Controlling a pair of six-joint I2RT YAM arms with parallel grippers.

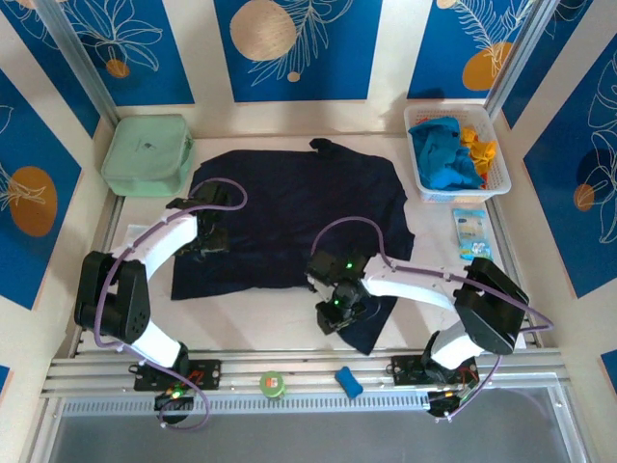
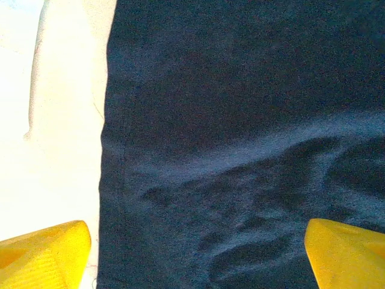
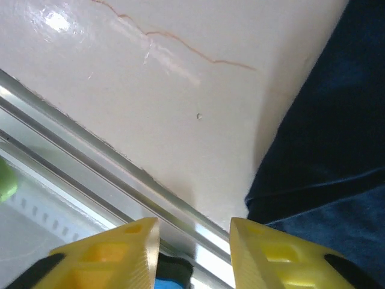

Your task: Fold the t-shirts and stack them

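Navy t-shirt (image 1: 289, 207) lay spread on desk (image 1: 260, 323); we saw left hand (image 1: 207, 238) wide over its left edge, right hand (image 1: 336, 311) narrowly parted, empty, by its near corner. Turquoise t-shirt (image 1: 443, 154) in basket (image 1: 501, 188).

Mint-green box (image 1: 147, 154), white mesh basket (image 1: 463, 195)

You see the navy t-shirt (image 1: 289, 207) as matt, soft cloth, finely creased. Counter (image 3: 150, 84): smooth, pale, glossy with glare. Rail (image 3: 84, 156): bare brushed metal. Left claw (image 2: 197, 241): yellow plastic, finely ribbed. Basket (image 1: 463, 196): white plastic mesh.
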